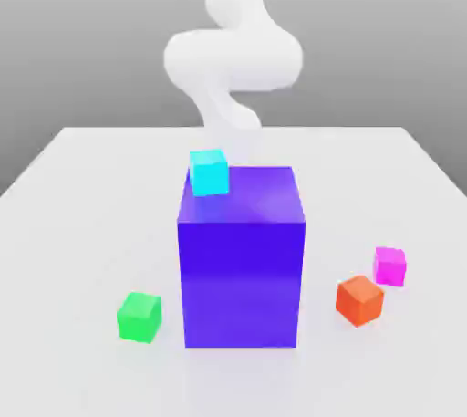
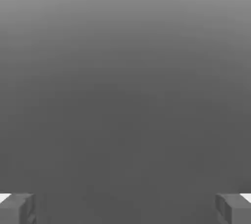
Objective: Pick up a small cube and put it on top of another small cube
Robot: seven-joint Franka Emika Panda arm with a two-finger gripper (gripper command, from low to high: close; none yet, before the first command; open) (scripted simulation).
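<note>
1. Magenta-pink small cube (image 1: 389, 265), bright and plastic-looking, is your pick target. It sits on the white tabletop (image 1: 82, 224) toward the exterior view's right edge, closer to the near edge than the far one, untouched.
2. Just beside it, nearer the front edge, is a small orange-red cube (image 1: 359, 300). The two are close, maybe almost corner to corner, so mind that when you come down.
3. A big glossy purple block (image 1: 242, 255) stands mid-table, with a small cyan cube (image 1: 209, 172) at its top's far corner on the exterior view's left. A small green cube (image 1: 139, 317) sits near the front edge on the left.
4. The white robot arm (image 1: 233, 55) is up behind the purple block, well clear of everything.
5. In the hand view, the gripper (image 2: 125, 208) has its grey fingertips (image 2: 17, 208) spread as wide as they go, with nothing between them. So you're carrying nothing.
6. My read: you're at the very start, with the reach not yet made.
7. Next move, I'd say: swing over the pink cube, line the fingers up with its flat faces on the sides away from the orange-red one, drop straight down, then close.
8. After that you need a stacking target. Green looks like the easiest, being out in the open.
</note>
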